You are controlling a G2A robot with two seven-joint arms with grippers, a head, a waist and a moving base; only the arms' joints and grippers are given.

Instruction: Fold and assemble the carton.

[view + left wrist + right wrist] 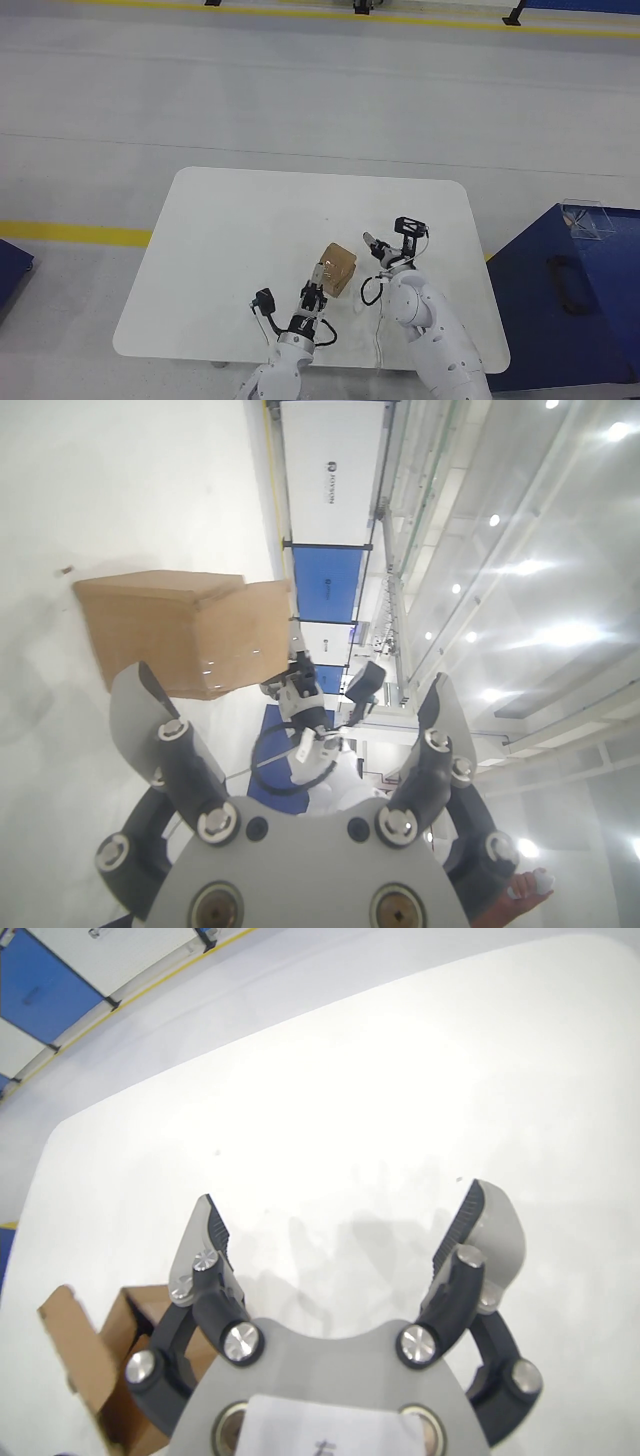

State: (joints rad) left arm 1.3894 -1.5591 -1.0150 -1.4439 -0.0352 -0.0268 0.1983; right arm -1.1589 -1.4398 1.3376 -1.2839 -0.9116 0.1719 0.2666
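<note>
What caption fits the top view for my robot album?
The left gripper and right gripper, both open, sit either side of a brown carton on a white table.

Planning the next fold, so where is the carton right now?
In the top view the carton sits on the white table, in the half nearest the robot, between the left gripper and the right gripper.
</note>
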